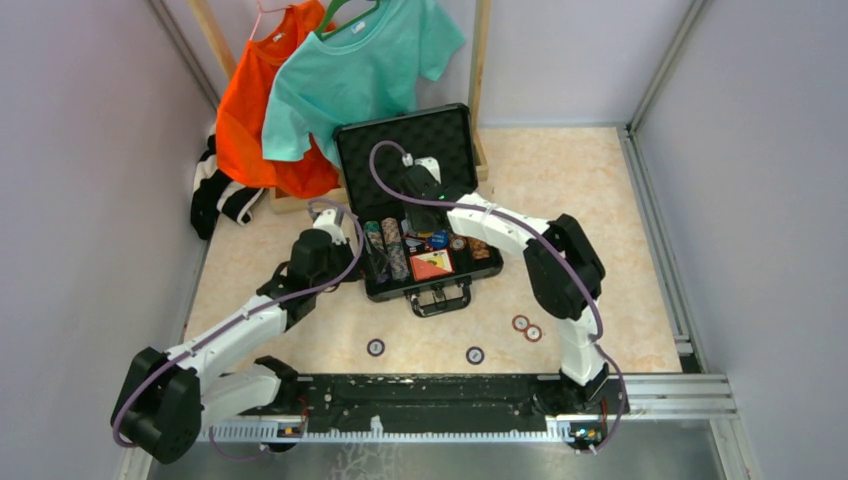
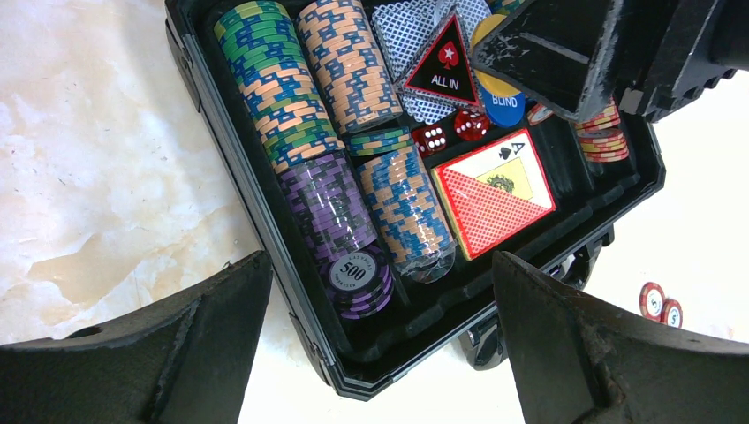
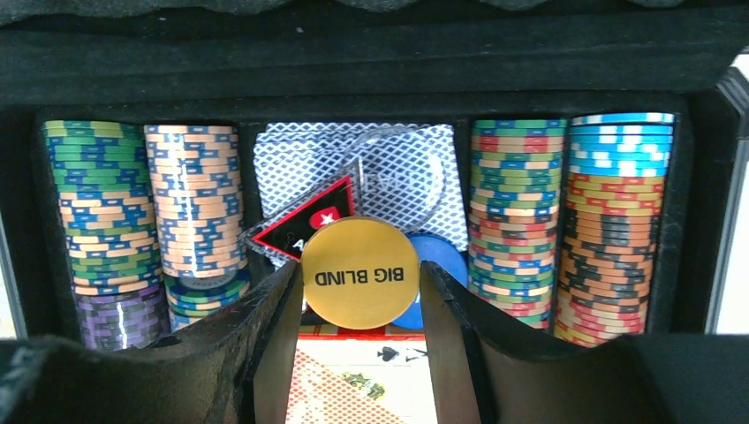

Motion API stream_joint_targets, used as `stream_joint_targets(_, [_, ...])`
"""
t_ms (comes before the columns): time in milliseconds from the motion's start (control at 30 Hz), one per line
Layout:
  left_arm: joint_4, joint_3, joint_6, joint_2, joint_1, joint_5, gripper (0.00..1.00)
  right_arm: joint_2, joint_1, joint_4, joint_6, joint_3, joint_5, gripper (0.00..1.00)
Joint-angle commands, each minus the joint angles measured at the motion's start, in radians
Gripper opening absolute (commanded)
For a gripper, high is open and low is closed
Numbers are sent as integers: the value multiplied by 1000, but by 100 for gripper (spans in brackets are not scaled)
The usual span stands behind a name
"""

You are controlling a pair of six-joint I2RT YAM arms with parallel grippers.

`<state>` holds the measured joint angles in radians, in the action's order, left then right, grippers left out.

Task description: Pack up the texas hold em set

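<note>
We're pinching the yellow button (image 3: 360, 269) in the right hand (image 3: 359, 309), aiming it flat beside the blue button (image 3: 439, 256) in the case (image 2: 353, 358); the left hand (image 2: 380, 274) is sitting wide open.

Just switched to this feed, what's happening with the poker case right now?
The right gripper has its jaws closed on the yellow BIG BLIND button, holding it over the middle of the open case. The left gripper hovers at the case's left side, jaws wide open, holding nothing. Chip rows, dice and the card box are already inside; four loose chips lie on the table in front.
</note>
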<state>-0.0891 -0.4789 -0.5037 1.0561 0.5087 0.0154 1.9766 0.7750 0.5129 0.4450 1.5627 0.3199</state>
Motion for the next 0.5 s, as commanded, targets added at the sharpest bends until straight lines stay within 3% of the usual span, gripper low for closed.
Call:
stream_joint_targets(0, [-14, 6, 6, -16, -3, 10, 99, 24, 39, -9, -5, 67, -4, 49])
stream_joint_targets(333, [-11, 4, 8, -14, -2, 11, 99, 32, 80, -25, 11, 49, -13, 51])
stream_joint_targets(467, [-9, 3, 7, -14, -2, 11, 99, 30, 85, -18, 9, 50, -16, 63])
